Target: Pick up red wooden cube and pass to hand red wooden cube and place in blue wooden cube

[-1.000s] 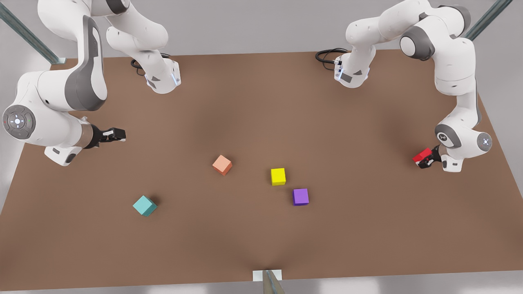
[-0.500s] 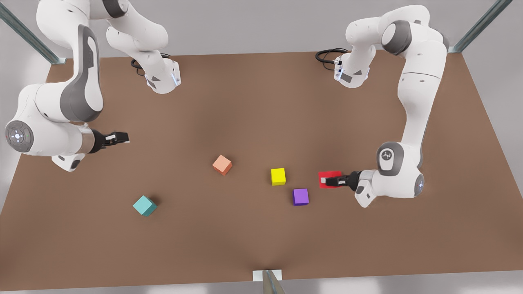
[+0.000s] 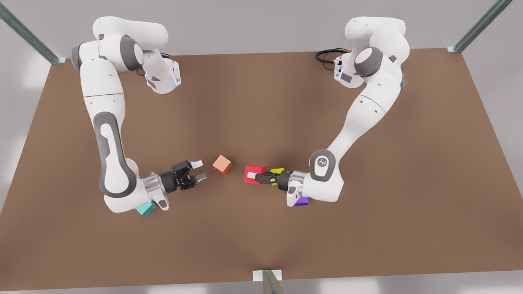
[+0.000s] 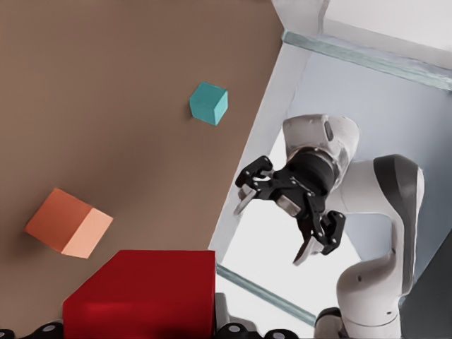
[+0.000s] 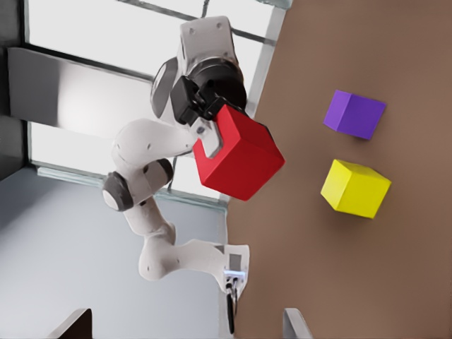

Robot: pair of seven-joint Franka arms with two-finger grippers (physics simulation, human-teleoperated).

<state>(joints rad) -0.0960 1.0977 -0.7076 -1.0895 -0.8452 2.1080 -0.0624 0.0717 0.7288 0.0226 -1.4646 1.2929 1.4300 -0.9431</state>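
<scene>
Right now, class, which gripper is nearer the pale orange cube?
Right. The right gripper, open, sits just beside the pale orange cube on the front view's left. The left gripper, holding the red wooden cube, is slightly farther on the other side.

The red wooden cube [image 3: 255, 174] has plain matt faces, like the teal blue wooden cube [image 4: 209, 103]. The table [image 3: 261, 102] is a smooth, matt brown board. Both arms wear glossy white shells with grey joints.
</scene>
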